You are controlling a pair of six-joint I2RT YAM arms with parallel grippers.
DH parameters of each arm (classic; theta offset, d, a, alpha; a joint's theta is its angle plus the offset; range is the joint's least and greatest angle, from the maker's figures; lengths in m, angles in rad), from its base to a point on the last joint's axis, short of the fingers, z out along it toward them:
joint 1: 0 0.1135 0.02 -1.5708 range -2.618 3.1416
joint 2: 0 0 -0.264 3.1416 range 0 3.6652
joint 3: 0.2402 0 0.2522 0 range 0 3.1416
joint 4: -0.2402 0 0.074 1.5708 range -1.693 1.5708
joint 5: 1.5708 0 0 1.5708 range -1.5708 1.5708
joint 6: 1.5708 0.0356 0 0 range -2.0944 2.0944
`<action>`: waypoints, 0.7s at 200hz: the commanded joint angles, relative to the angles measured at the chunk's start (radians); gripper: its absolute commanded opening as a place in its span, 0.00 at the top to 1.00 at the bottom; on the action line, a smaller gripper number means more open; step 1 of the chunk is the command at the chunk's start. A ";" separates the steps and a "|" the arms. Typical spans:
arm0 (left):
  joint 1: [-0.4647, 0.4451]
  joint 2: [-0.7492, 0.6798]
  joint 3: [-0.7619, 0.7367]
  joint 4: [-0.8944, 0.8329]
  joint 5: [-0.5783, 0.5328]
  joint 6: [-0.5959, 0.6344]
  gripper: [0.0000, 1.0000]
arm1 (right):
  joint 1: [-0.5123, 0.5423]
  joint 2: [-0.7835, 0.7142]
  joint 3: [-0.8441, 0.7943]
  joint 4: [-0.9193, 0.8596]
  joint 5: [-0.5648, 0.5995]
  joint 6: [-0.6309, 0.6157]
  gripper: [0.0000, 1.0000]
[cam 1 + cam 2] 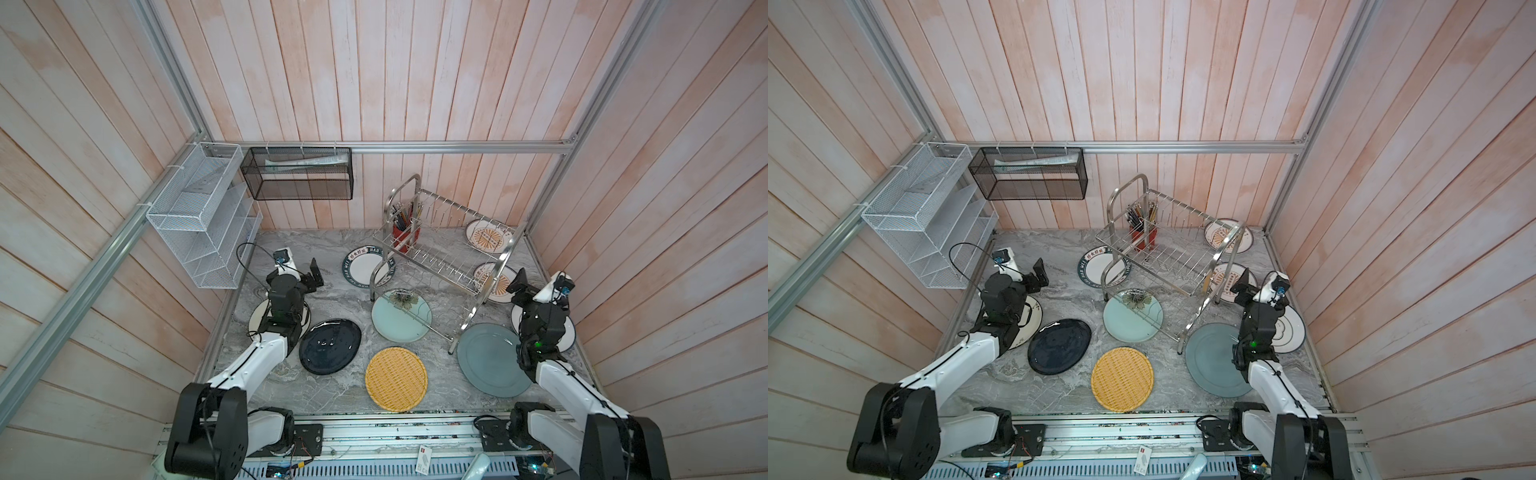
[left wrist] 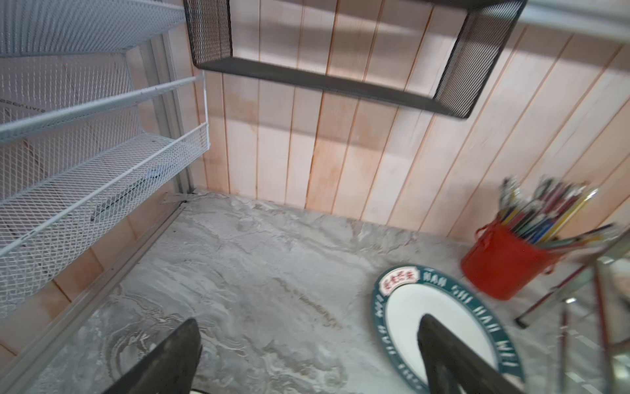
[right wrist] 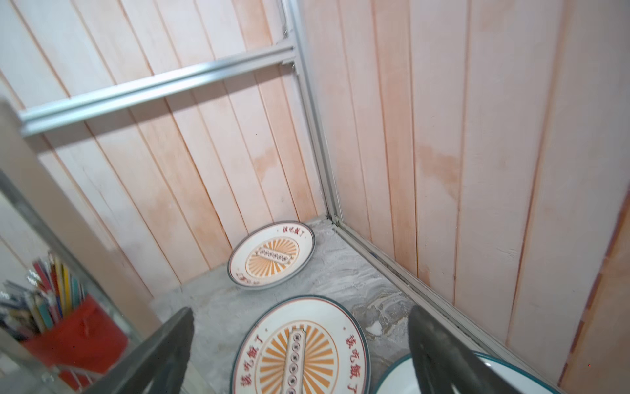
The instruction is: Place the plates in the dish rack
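The steel dish rack (image 1: 444, 257) (image 1: 1167, 257) stands at the back right, no plate between its prongs. The plates lie flat around it: green-rimmed (image 1: 365, 270) (image 2: 409, 307), mint flowered (image 1: 399, 324), black (image 1: 330, 347), yellow woven (image 1: 396, 379), grey-blue (image 1: 490, 359) and two orange-sunburst (image 1: 490, 237) (image 3: 272, 256) (image 3: 300, 351). Two white plates (image 1: 257, 320) (image 1: 567, 340) show partly under the arms. My left gripper (image 1: 314, 275) (image 2: 308, 320) hovers open beside the green-rimmed plate. My right gripper (image 1: 521, 284) (image 3: 301, 309) hangs open beside the nearer sunburst plate. Neither holds anything.
A white mesh organiser (image 1: 203, 216) hangs on the left wall and a black mesh basket (image 1: 299, 174) on the back rail. The red utensil cup (image 1: 405, 237) (image 2: 504, 262) stands behind the rack's left end. Wooden walls enclose the marble table (image 1: 332, 390) on three sides.
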 commanded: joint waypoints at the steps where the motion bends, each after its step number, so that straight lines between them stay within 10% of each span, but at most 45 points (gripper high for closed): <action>1: -0.001 -0.089 0.034 -0.423 0.060 -0.272 0.00 | -0.017 -0.091 0.002 -0.360 0.157 0.398 0.02; 61: 0.040 -0.316 -0.058 -0.599 0.454 -0.430 0.00 | -0.005 -0.257 0.091 -0.760 -0.298 0.435 0.03; 140: -0.066 -0.150 0.004 -0.468 0.560 -0.275 0.00 | 0.465 -0.361 0.046 -0.922 -0.107 0.550 0.11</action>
